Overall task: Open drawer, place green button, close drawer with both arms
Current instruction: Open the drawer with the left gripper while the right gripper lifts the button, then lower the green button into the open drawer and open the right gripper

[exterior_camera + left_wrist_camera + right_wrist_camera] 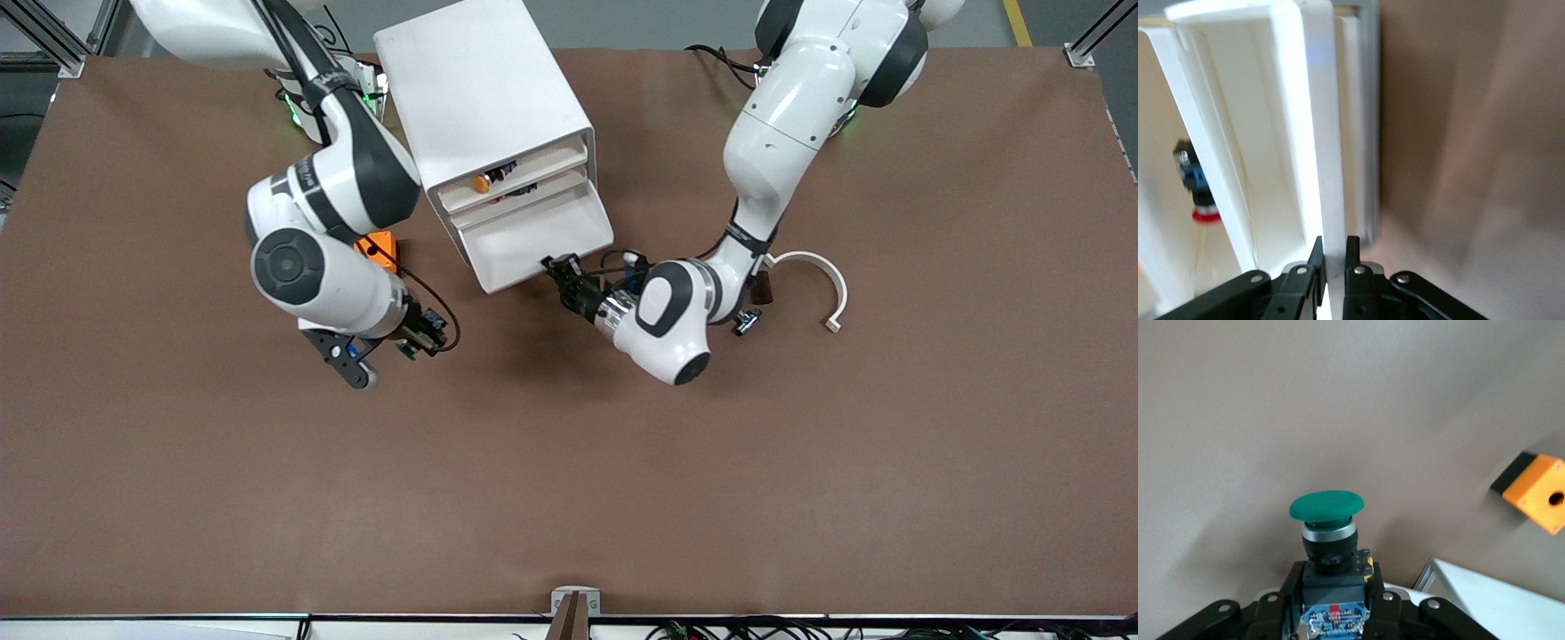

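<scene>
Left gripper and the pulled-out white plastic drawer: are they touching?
Touching. The left wrist view shows the left gripper with its black fingers closed on the front lip of the white plastic drawer.

Front cam sits high across the table (pixel 569 498), looking down at both arms, bases at 12 o'clock. Left wrist cam is jammed right up against the pulled-out drawer (pixel 1328 167), peering past its own fingers (pixel 1317 267) along the rim; the front view shows that same drawer (pixel 533 240). Right wrist cam looks close past the green button (pixel 1326 507) at bare table, with the orange box (pixel 1538 492) at 3 o'clock, also seen from the front (pixel 378 246).
</scene>
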You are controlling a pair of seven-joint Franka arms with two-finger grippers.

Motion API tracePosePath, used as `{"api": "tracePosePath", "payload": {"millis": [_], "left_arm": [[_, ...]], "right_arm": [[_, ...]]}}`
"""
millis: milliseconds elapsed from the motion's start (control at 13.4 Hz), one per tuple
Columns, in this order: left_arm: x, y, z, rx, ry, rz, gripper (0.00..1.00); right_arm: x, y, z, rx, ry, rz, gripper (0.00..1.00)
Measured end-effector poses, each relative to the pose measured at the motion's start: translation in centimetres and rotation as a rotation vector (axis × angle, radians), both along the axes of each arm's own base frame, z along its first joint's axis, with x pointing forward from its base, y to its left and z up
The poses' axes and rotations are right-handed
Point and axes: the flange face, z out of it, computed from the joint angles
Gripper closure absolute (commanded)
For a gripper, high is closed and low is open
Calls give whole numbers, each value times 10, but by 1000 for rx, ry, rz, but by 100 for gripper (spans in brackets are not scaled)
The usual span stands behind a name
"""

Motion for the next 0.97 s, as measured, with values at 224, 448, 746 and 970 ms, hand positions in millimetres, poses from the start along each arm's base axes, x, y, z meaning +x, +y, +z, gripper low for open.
{"api": "tracePosePath", "payload": {"millis": [224,448,746,970], "left_arm": [[26,16,7,-23,-85,49,60],[31,13,12,-45,-132,47,1],[43,22,20,-64,-164,47,1],[57,40,31,-21,-242,-7,1]], "right_arm": [[-18,33,-1,-17,8,-50,97],[-34,62,-5,-19,-7,-107,97],[-64,104,-22,-15,-29,-180,97],[-85,126,-41,-6,-47,-216,96]]}}
